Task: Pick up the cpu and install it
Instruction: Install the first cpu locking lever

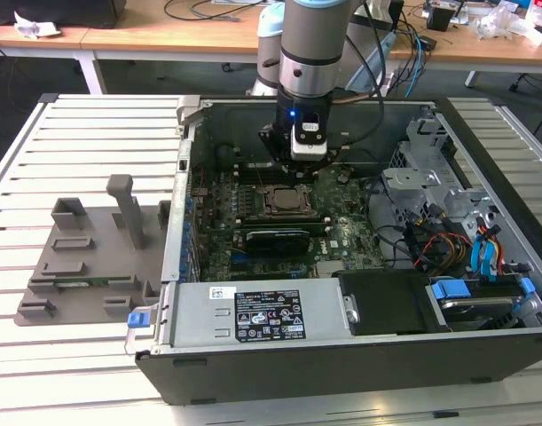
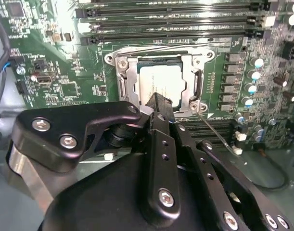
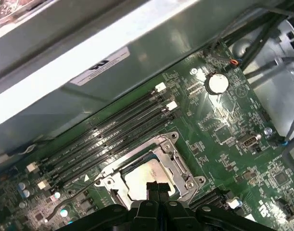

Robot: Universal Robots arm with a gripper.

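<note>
The cpu (image 2: 159, 82) is a small silver-grey square lying flat inside the open metal socket frame (image 2: 123, 84) on the green motherboard; it also shows as the cpu (image 3: 137, 179) and the cpu (image 1: 286, 201). My gripper (image 1: 308, 161) hangs just above the socket inside the computer case. In both wrist views its black fingertips are pressed together with nothing between them, the gripper (image 2: 160, 102) and the gripper (image 3: 157, 187) hovering over the chip's near edge and hiding part of it.
The open case wall (image 1: 177, 222) surrounds the board. Memory slots (image 3: 108, 144) run beside the socket, and its thin wire lever (image 2: 219, 134) sticks out. A black graphics card (image 1: 275, 240), power supply (image 1: 253, 315) and cabled drive cage (image 1: 448, 222) lie nearby. A grey fixture (image 1: 93, 257) sits outside.
</note>
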